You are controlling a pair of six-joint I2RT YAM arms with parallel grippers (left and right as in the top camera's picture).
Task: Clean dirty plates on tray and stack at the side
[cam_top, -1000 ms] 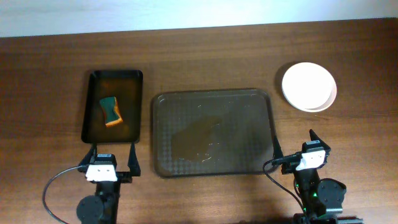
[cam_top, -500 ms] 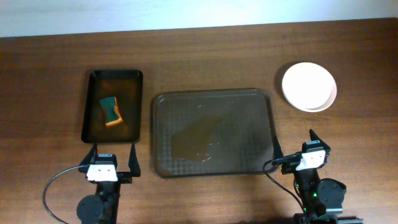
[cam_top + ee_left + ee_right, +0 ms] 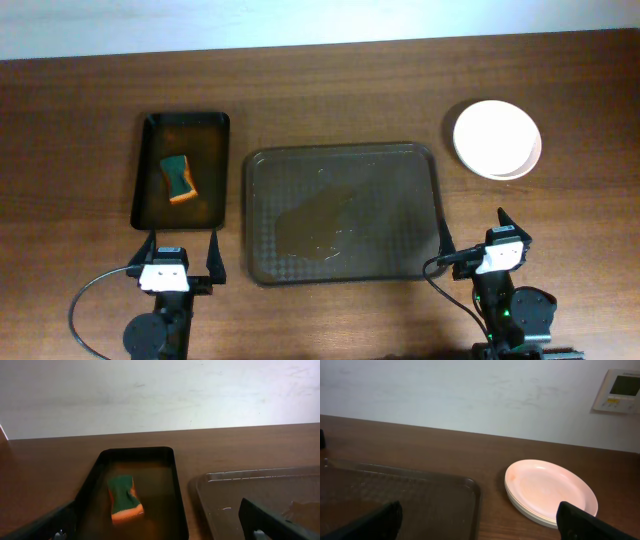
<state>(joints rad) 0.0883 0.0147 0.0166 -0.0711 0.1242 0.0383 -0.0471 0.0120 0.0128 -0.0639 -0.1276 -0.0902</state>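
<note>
The plates (image 3: 497,139) sit in one stack on the table at the right, pale pinkish white, apart from the tray; the stack also shows in the right wrist view (image 3: 549,491). The dark brown tray (image 3: 343,211) holds no plates, only a wet patch in its middle. My left gripper (image 3: 180,256) is open and empty near the front edge, below the black tray. My right gripper (image 3: 473,238) is open and empty at the tray's front right corner.
A narrow black tray (image 3: 183,169) at the left holds a green and orange sponge (image 3: 179,178), also in the left wrist view (image 3: 125,499). A pale wall with a small panel (image 3: 621,391) stands behind the table.
</note>
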